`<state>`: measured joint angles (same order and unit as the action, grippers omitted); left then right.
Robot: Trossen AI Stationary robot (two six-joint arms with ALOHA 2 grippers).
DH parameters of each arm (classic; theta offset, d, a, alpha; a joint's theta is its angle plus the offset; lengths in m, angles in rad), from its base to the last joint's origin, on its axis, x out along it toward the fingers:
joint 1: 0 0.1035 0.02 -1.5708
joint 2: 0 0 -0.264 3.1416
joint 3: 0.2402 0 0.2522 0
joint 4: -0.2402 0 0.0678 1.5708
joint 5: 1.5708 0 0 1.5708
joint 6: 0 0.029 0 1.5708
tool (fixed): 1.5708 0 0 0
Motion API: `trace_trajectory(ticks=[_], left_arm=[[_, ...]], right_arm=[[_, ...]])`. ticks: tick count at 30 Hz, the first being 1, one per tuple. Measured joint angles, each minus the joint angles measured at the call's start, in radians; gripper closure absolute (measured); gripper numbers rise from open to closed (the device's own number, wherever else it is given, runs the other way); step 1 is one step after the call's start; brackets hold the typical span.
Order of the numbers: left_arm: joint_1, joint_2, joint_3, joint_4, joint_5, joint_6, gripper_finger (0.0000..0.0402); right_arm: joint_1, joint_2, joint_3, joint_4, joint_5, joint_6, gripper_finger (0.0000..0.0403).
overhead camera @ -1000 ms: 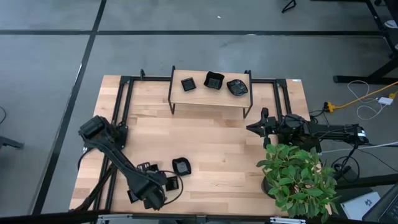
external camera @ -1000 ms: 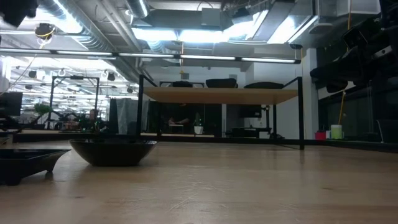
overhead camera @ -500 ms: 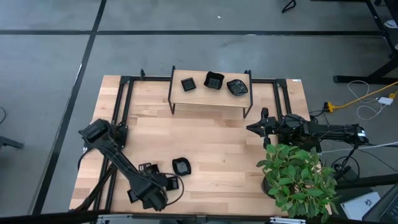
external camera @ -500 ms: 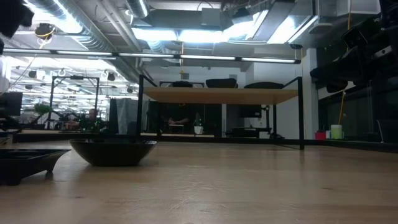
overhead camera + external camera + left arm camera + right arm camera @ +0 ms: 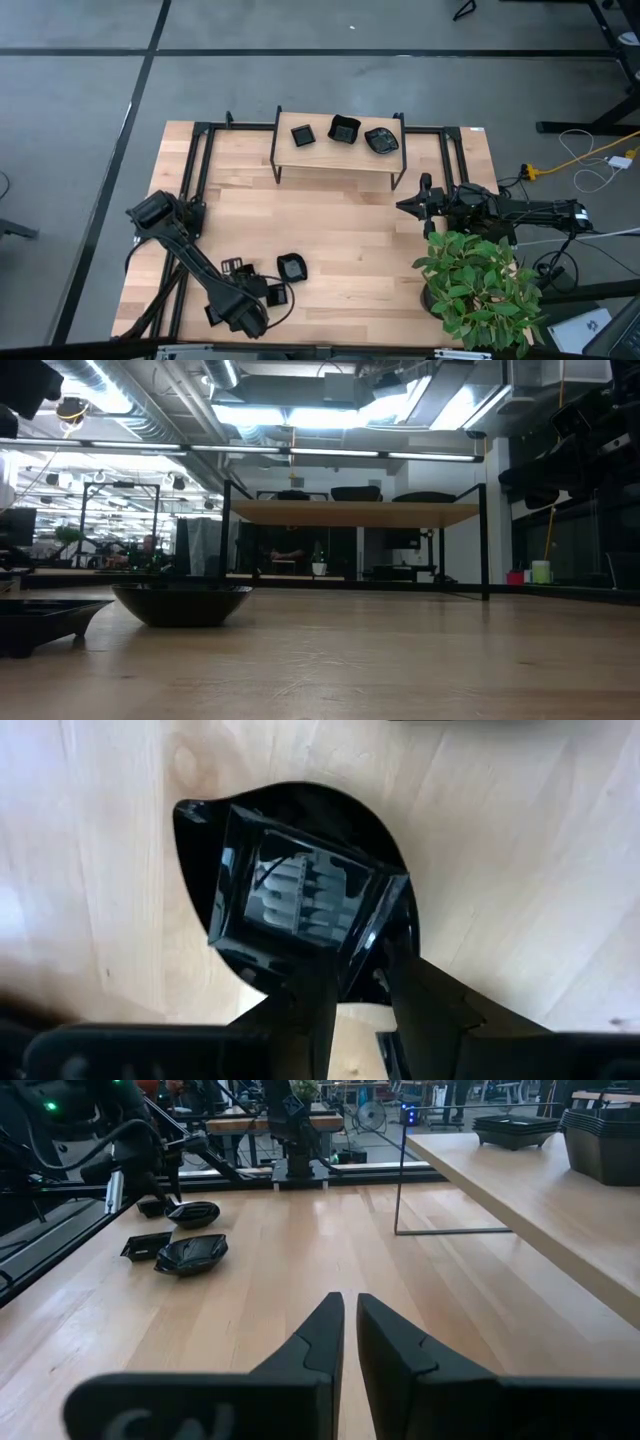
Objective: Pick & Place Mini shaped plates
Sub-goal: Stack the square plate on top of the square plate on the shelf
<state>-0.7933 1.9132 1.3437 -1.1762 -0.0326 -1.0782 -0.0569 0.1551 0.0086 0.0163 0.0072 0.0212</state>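
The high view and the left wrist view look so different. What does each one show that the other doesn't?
Only the high view shows the raised shelf with three small black plates, the potted plant and the waiting right gripper.

Only the left wrist view shows the left gripper part open at the rim of a square black plate, resting in a leaf-shaped black plate.

Both show the wooden table and the left arm's end over the near plates.

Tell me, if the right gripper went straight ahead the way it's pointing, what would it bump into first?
Probably nothing soon. The right gripper points across bare table; the small plates lie off to one side. Far ahead stands a dark frame post, though depth is unclear.
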Motion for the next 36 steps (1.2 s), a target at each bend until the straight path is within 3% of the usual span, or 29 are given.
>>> trace_trajectory(ticks=[36], left_arm=[[-0.01,0.021,-0.045,0.053,0.004,-0.009,0.0314]], right_arm=[[0.0,0.0,0.0,0.0,0.0,0.0,0.0369]])
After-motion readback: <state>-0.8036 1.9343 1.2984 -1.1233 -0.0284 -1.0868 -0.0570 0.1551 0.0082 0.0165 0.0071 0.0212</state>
